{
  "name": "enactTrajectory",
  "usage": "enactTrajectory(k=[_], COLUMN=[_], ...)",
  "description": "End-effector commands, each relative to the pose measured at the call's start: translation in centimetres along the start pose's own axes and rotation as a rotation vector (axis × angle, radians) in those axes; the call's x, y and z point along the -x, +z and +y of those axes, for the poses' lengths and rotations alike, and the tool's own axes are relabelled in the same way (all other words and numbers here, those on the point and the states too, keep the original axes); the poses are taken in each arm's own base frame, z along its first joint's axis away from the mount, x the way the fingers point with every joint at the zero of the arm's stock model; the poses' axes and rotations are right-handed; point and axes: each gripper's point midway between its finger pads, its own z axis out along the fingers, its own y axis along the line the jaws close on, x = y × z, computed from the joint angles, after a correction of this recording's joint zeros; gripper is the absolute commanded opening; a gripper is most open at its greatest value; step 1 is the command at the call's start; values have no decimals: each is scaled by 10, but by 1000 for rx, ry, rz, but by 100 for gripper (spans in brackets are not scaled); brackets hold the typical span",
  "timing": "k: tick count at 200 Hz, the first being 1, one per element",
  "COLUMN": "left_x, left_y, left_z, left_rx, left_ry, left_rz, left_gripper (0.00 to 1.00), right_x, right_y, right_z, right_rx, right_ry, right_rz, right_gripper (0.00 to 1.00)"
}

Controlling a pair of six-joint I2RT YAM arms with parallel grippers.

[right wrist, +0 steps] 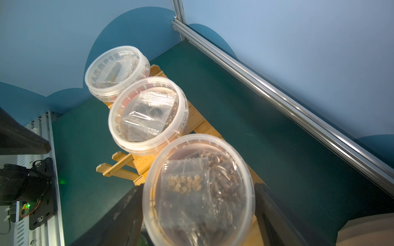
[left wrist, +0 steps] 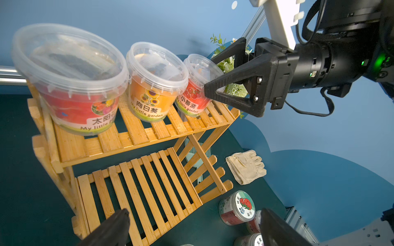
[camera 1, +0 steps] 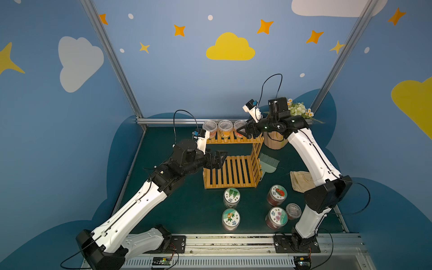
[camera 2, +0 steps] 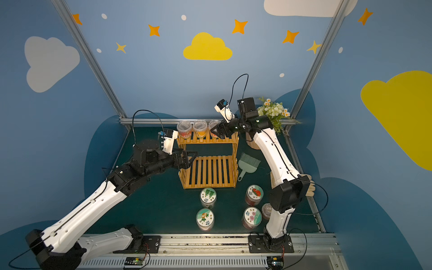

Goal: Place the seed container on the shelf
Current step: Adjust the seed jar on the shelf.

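The shelf (camera 1: 233, 173) (camera 2: 210, 170) (left wrist: 138, 136) (right wrist: 198, 125) is a two-tier rack of orange-tan slats in mid-table. Three clear-lidded seed containers stand in a row on its top tier. The rightmost one (camera 1: 239, 124) (camera 2: 214, 127) (left wrist: 191, 100) (right wrist: 200, 170), with a red tomato label, rests on the slats. My right gripper (camera 1: 242, 132) (camera 2: 216, 132) (left wrist: 210, 74) (right wrist: 197, 189) is open around it, one finger close on each side. My left gripper (camera 1: 221, 160) (camera 2: 190, 160) (left wrist: 195, 221) hangs open and empty over the lower tier's left edge.
The two other containers (camera 1: 209, 127) (camera 1: 225, 126) fill the left part of the top tier. Several lidded jars (camera 1: 231, 195) (camera 1: 277, 192) stand in front of the shelf. A green brush (camera 1: 268, 162), beige gloves (camera 1: 300, 180) and a flower pot (camera 1: 274, 140) lie to its right.
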Motion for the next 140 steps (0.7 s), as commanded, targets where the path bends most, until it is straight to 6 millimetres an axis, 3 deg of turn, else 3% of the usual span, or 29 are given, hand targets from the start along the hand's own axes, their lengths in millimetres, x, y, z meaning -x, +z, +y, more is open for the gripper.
enactTrajectory(k=[1, 140], left_x=[5, 12], left_y=[-3, -10], left_z=[-4, -4], left_rx=[-23, -17], left_ry=[-4, -16], left_rz=[-21, -57], left_gripper=[100, 100], right_x=[7, 8], right_y=[-3, -11], right_z=[6, 12], right_rx=[16, 24], right_ry=[-17, 7], right_rz=[-21, -29], right_gripper=[84, 85])
